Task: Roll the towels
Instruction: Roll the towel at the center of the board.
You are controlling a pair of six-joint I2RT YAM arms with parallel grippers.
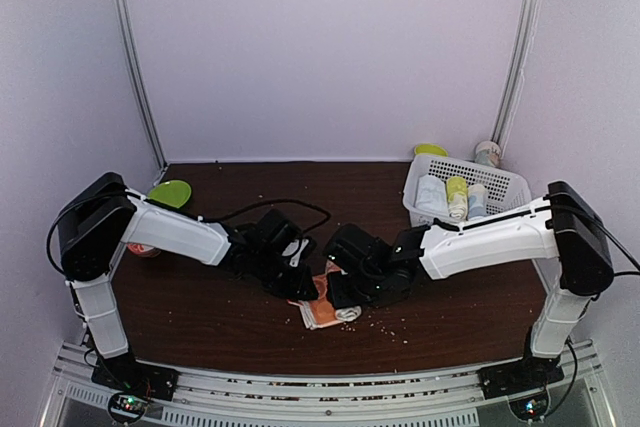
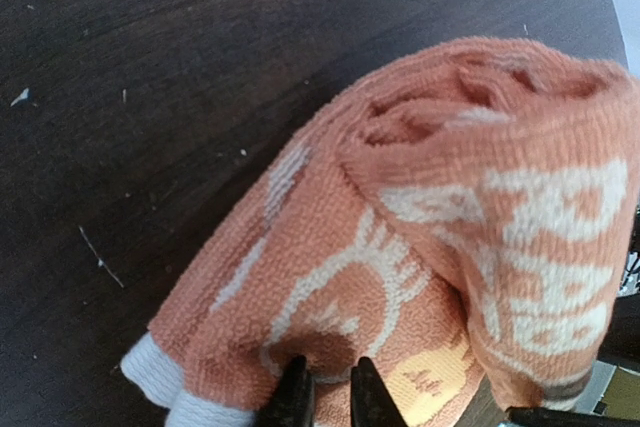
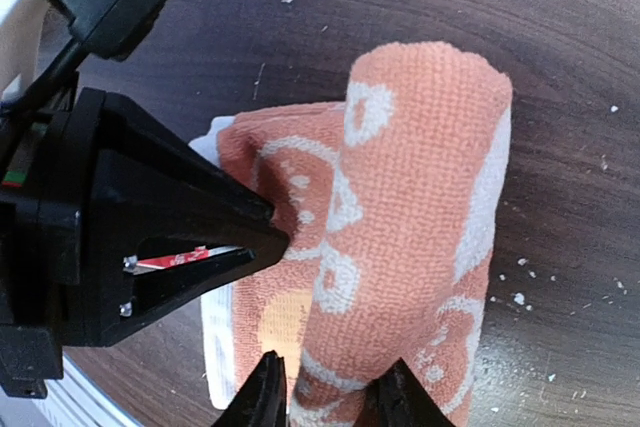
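The orange towel with cream patterns (image 1: 325, 309) lies partly rolled at the front middle of the dark wooden table. In the left wrist view its loose layers (image 2: 400, 247) fill the frame, and my left gripper (image 2: 327, 399) is partly open at the cloth. In the right wrist view the rolled part (image 3: 420, 197) runs away from my right gripper (image 3: 330, 402), whose fingers are opening around the roll's near end. The left gripper's black fingers (image 3: 200, 247) press on the flat part beside it. Both grippers (image 1: 300, 282) (image 1: 342, 297) meet over the towel. I cannot pick out the light blue towel.
A white basket (image 1: 510, 187) at the back right holds a white roll (image 1: 432, 197), a yellow-green roll (image 1: 457, 197) and a pale roll (image 1: 477, 199). A green plate (image 1: 170, 193) lies back left. A cup (image 1: 488, 153) stands behind the basket. Crumbs dot the table.
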